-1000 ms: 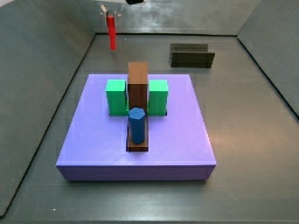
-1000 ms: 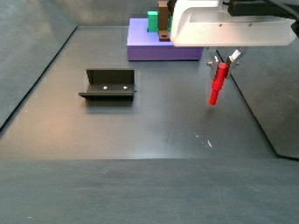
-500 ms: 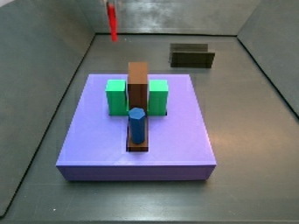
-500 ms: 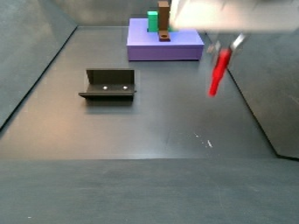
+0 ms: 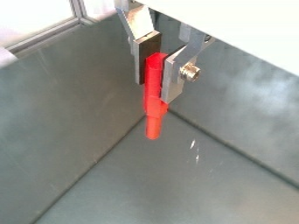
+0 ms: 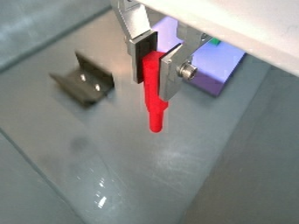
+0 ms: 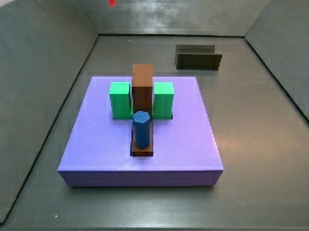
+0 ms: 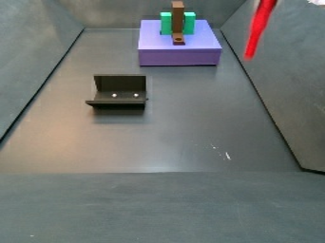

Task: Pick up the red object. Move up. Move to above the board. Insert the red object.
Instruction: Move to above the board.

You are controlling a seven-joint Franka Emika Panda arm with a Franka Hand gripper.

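My gripper (image 5: pixel 156 66) is shut on the upper end of the red object (image 5: pixel 153 109), a thin red rod that hangs straight down from the silver fingers high above the floor; both wrist views show this (image 6: pixel 156 66). In a side view only the rod's lower tip (image 7: pixel 114 3) shows at the top edge; in a side view most of the rod (image 8: pixel 259 27) shows, with the gripper out of frame above. The lavender board (image 7: pixel 182 149) lies apart from the rod and carries green blocks (image 7: pixel 119 99), a brown block (image 7: pixel 143 86) and a blue peg (image 7: pixel 141 129).
The dark fixture (image 8: pixel 118 91) stands on the grey floor, away from the board (image 8: pixel 180 59); it also shows in a side view (image 7: pixel 200 58) and in a wrist view (image 6: pixel 82 79). Grey walls enclose the floor.
The gripper has risen with the red object in it. In both side views the rod has climbed to the top edge and the gripper has left the frame.
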